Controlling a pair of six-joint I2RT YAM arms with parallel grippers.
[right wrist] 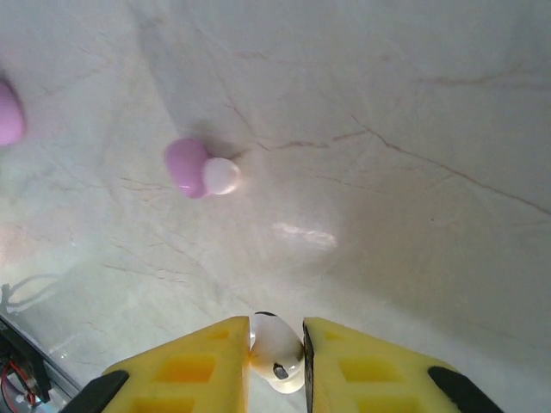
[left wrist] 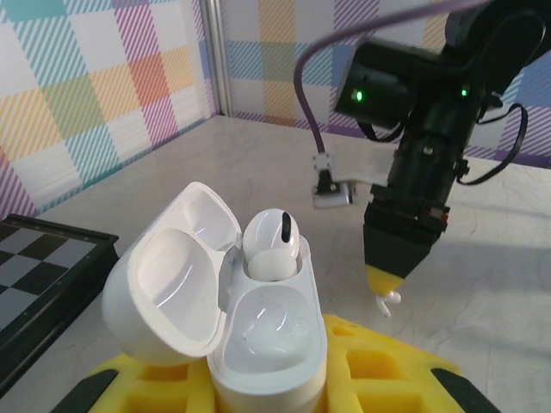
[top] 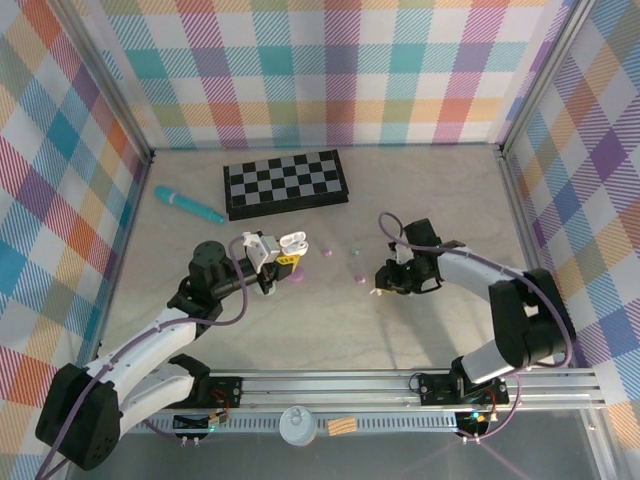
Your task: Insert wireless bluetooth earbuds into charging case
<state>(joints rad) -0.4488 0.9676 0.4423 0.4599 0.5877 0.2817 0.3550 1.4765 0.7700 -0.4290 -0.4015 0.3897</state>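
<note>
Currently the step in hand is judged to be carrying a white earbud [right wrist: 275,354] to the open charging case [left wrist: 258,344]. The right fingers [right wrist: 225,348] are clenched on that bud, pinching its body with the tip showing beyond them, low over the bench [right wrist: 387,129]; whether it touches the bench cannot be told. The left fingers [left wrist: 366,357] grasp the case at its base, with the lid [left wrist: 172,275] thrown back. A seated earbud [left wrist: 272,245] occupies the far socket; the near socket [left wrist: 269,331] is empty.

Recommendation: bring the held bud over the near socket, stem pointing down into the well, and align before lowering. Its orientation in the grip cannot be confirmed from here. Release only once it is seated. Hold the case steady and keep clear of the lid and the seated bud.

Condition of items: the buds are tiny, glossy, smooth plastic, judged liable to slip or rotate under a pinch. Small pink pieces lie loose on the bench.
</note>
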